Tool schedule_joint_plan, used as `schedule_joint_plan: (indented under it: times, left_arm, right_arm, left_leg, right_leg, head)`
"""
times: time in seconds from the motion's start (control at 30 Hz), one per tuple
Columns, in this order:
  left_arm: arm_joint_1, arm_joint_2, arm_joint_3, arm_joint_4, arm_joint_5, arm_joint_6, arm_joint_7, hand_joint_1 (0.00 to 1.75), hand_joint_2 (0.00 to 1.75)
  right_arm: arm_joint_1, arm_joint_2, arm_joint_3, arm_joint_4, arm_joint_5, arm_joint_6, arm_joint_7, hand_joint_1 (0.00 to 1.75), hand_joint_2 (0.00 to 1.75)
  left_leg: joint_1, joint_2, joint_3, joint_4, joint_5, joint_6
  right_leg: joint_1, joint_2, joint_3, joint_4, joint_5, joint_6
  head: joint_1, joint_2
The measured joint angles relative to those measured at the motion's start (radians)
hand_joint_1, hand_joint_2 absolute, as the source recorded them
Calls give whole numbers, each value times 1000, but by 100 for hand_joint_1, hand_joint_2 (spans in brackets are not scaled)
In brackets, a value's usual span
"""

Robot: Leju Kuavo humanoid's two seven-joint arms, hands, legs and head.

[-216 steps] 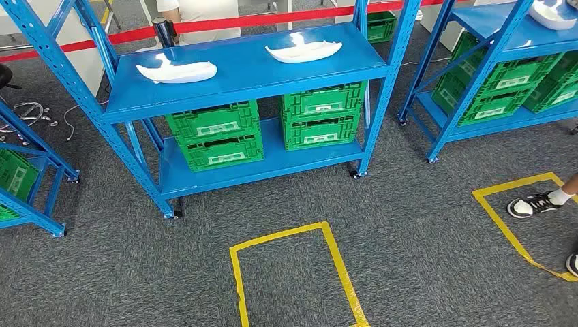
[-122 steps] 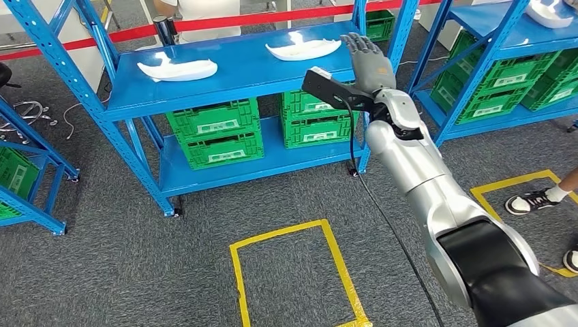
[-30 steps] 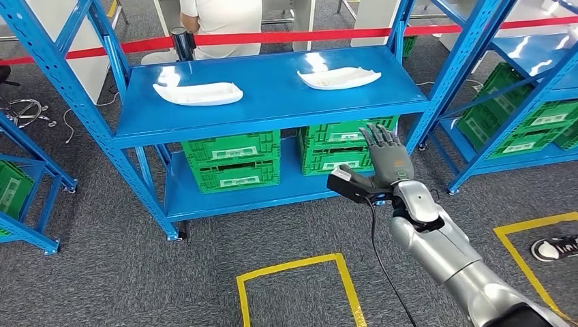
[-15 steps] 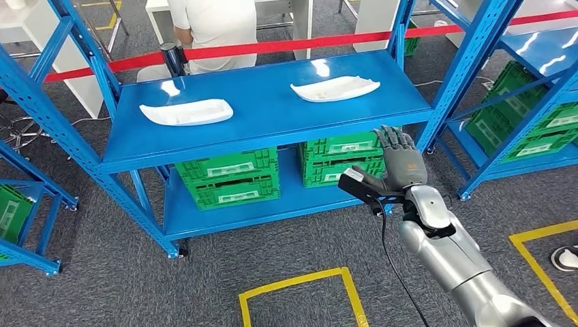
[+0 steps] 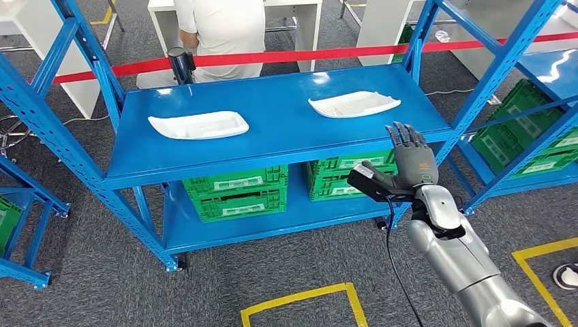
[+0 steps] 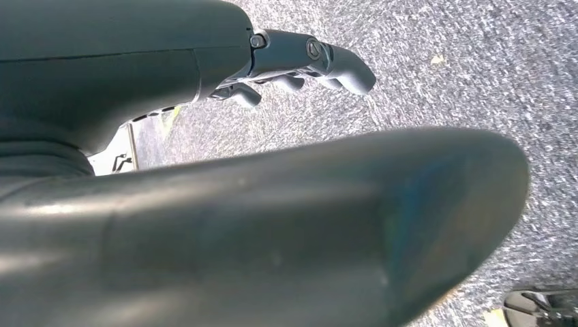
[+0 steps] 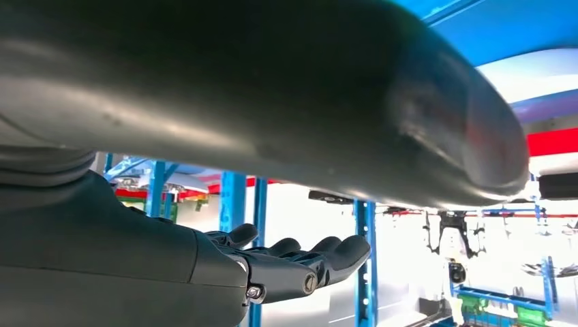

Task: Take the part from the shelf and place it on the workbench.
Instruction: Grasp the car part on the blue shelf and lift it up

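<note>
— Two white parts lay on the top board of the blue shelf (image 5: 272, 129), didn't they?

— Yes. One part (image 5: 354, 104) sat toward the shelf's right end, the other part (image 5: 198, 125) toward its left end, the two well apart and neither touched by anything.

— And where was the right hand?

— The right hand (image 5: 410, 157) was raised in front of the shelf, just below the front edge of the top board and under the right-end part. Its fingers (image 5: 406, 135) were stretched upward and spread, with nothing in them. The right wrist view agreed: the fingers (image 7: 307, 262) lay extended and apart, with blue uprights behind them.

— Was it touching the shelf?

— No, it stood clear of the board edge, in front of the green crates (image 5: 344, 178) on the shelf's lower board. A second stack of green crates (image 5: 238, 194) stood on that lower board beneath the left-end part.

— The left hand?

— The left hand (image 6: 300, 65) hung over grey carpet, seen from its wrist. Its fingers were loosely bent and held nothing that I could see; whether they were apart or drawn together I cannot tell.

— Anything behind the shelf?

— A red barrier tape (image 5: 307, 54) ran just behind the shelf, and a person in a white shirt (image 5: 221, 30) stood beyond it. A yellow floor marking (image 5: 307, 310) lay on the carpet in front of the shelf.
</note>
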Motion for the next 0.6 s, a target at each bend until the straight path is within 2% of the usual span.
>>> schedule_joint_plan:
  times: [0.03,0.07,0.13,0.17,0.2,0.3,0.33,0.4,0.47,0.5,0.53,0.57,0.6]
  left_arm:
    - [0,0,1,0,0,0,0,0,0]
    - [0,0,1,0,0,0,0,0,0]
    - [0,-1,1,0,-1,0,-1,0,0]
    - [-1,-2,1,0,-1,0,-1,0,0]
    - [-2,-3,2,0,-2,0,-1,0,0]
    - [-6,-1,2,-2,-4,-1,0,0,0]
    - [-7,0,2,-2,-4,-2,-1,0,0]
    - [-10,0,2,-2,-5,-3,-1,0,0]
    - [-10,-1,2,-2,-6,-3,0,0,0]
    - [-9,-1,2,-2,-6,-3,1,0,0]
    - [-7,0,2,-2,-5,-3,3,0,0]
    - [-6,0,2,-1,-5,-3,3,0,0]
    - [-4,0,2,-1,-5,-3,4,0,0]
  right_arm:
    - [2,-1,-2,-1,0,0,-1,0,0]
    - [4,-3,-4,-2,0,0,-1,0,0]
    - [10,-10,-14,-6,-3,-1,-1,0,0]
    - [13,-14,-19,-8,-5,-1,-1,0,0]
    - [16,-19,-24,-10,-8,-1,-2,0,0]
    - [23,-33,-36,-17,-16,-1,-10,0,0]
    - [24,-37,-39,-18,-19,-1,-11,0,0]
    - [25,-42,-43,-19,-23,-1,-12,0,0]
    - [28,-43,-44,-19,-26,-1,-14,0,0]
    - [30,-43,-44,-19,-28,0,-17,0,0]
    - [30,-44,-44,-19,-29,0,-20,0,0]
    - [30,-44,-44,-19,-30,0,-23,0,0]
    - [29,-45,-44,-19,-31,0,-26,0,0]
  left_leg:
    - [-1,0,14,0,-11,-1]
    - [-1,0,29,0,-22,-2]
    - [-2,-2,53,1,-44,-8]
    - [-4,-3,62,1,-55,-13]
    - [-5,-4,71,3,-63,-19]
    - [-6,-3,90,22,-70,-37]
    - [-6,-2,82,47,-73,-43]
    - [-4,2,27,146,-102,-52]
    - [-3,3,-54,254,-148,-57]
    - [-3,3,-83,275,-159,-57]
    - [-3,3,-98,265,-153,-55]
    - [-5,3,-98,223,-124,-51]
    - [-7,3,-89,159,-74,-44]
  right_leg:
    - [0,0,-7,-24,7,-2]
    - [1,0,1,-77,41,-6]
    - [6,-3,33,-206,145,-16]
    - [9,-4,46,-248,178,-21]
    - [11,-3,55,-271,194,-25]
    - [8,1,88,-281,186,-41]
    - [6,1,102,-282,181,-49]
    - [6,1,127,-283,165,-60]
    - [7,2,146,-283,146,-64]
    - [7,3,157,-283,135,-65]
    - [8,4,171,-283,125,-65]
    - [9,6,186,-283,113,-64]
    - [10,6,201,-284,101,-63]
  head:
    - [0,0]
    - [0,0]
    - [0,0]
    - [0,0]
    - [1,0]
    - [1,0]
    - [-1,0]
    - [-4,0]
    - [-6,0]
    - [-6,0]
    - [-6,0]
    - [-6,0]
    - [-6,0]
